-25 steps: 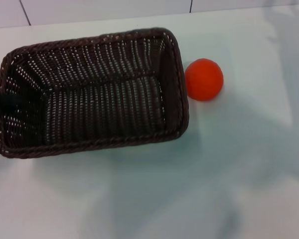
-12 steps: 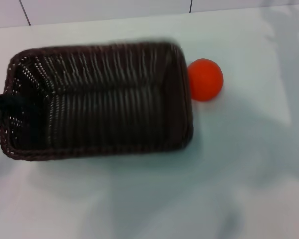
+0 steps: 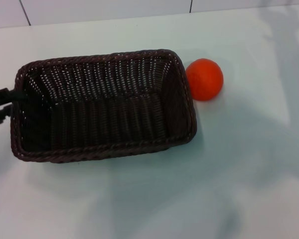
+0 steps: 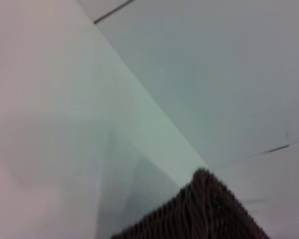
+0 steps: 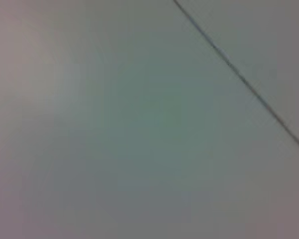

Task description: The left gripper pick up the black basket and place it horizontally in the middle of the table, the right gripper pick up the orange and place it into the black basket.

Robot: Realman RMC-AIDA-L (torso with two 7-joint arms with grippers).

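The black basket (image 3: 102,150) lies flat and lengthwise across the table (image 3: 199,194), left of centre in the head view. It is empty. My left gripper (image 3: 6,101) is at the basket's left short rim, with thin black fingers opening at that rim. A corner of the basket's braided rim shows in the left wrist view (image 4: 204,214). The orange (image 3: 204,79) sits on the table just beyond the basket's far right corner, nearly touching it. My right gripper is out of view; its wrist view shows only a pale surface with a dark seam.
The table's far edge meets a white tiled wall (image 3: 104,10) at the top of the head view. Bare tabletop lies right of the orange and in front of the basket.
The basket has turned from a tilted, slanted pose to lying level and has shifted a little right and toward me, while my left gripper has stayed in place. The orange has not moved.
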